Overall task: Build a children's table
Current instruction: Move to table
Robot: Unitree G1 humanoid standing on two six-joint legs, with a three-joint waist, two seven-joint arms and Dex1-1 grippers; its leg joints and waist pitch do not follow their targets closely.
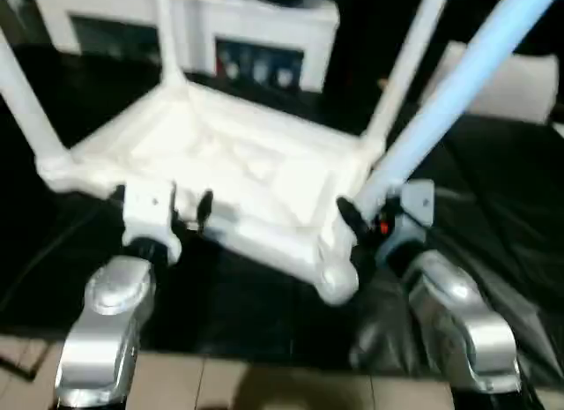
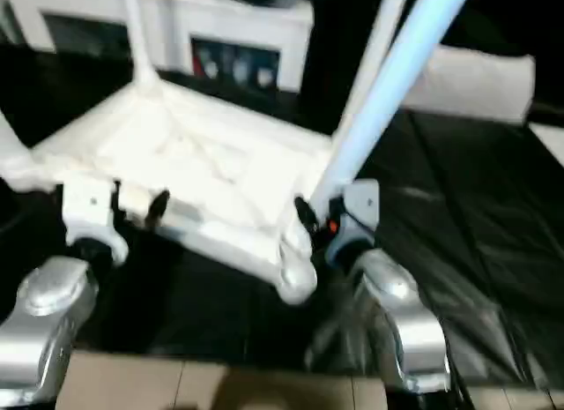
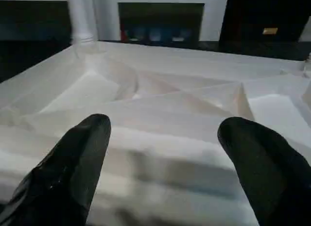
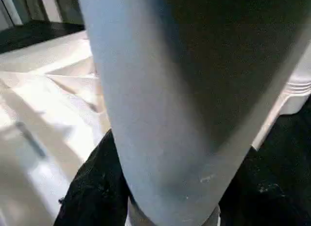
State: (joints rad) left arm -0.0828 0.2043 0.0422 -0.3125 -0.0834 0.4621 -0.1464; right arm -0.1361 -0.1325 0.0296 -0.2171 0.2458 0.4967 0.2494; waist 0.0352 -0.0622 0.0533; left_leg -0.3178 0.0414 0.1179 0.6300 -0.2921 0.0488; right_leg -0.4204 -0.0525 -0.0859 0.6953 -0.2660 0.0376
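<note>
Black sheeting covers the work surface, and on it the largest thing is the white plastic tabletop, lying upside down with its ribbed underside facing up. Behind it stands a white cabinet with dark glass doors, and off to the right, well apart from the tabletop, lies a flat white sheet.

Three legs already stand up from corner sockets: the far left leg, the near left leg and the far right leg. A fourth leg (it looks pale blue in the light) slants up toward the top right, its lower end down by the right side of the tabletop, just behind the near right socket. That round socket is open, with no leg in it.

The right gripper is closed around the lower part of the slanting leg; in the right wrist view the tube runs between the two black fingers, which press on it from either side.

The left gripper sits at the near edge of the tabletop, toward the left corner. Its fingers are spread wide with the tabletop's rim between them, and whether they touch the plastic cannot be told. It is holding nothing.

The silver forearms reach in from the bottom edge.
</note>
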